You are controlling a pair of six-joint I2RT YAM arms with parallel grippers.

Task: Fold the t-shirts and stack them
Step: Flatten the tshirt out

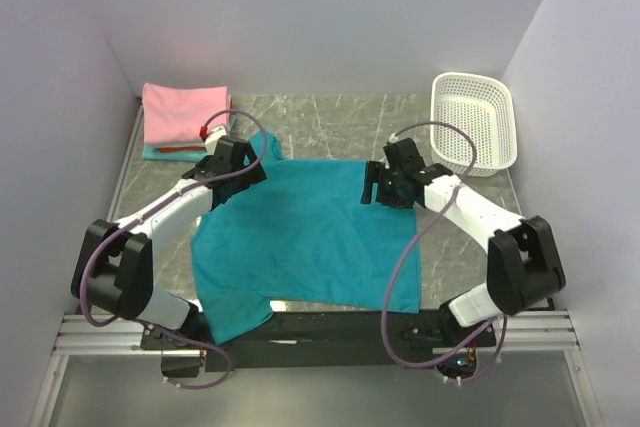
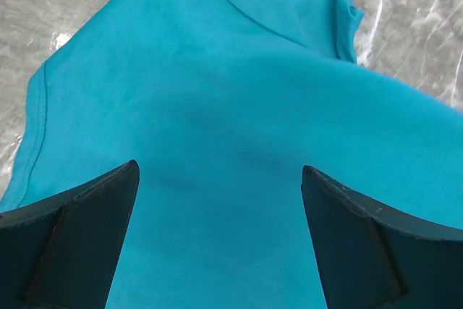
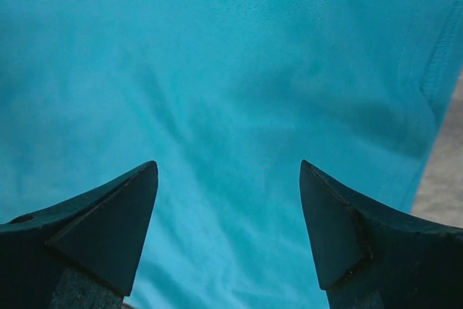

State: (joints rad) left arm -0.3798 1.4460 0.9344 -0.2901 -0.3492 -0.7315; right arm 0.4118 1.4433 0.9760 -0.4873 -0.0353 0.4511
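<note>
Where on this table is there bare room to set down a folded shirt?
Bare table lies along the far edge between the pink stack and the white basket. The middle is crowded: the teal shirt covers it, left tool and right tool open above it.

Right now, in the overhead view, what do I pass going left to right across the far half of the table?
Pink shirt → left hand → right hand → white basket. The teal shirt is left out because it spreads under both hands.
</note>
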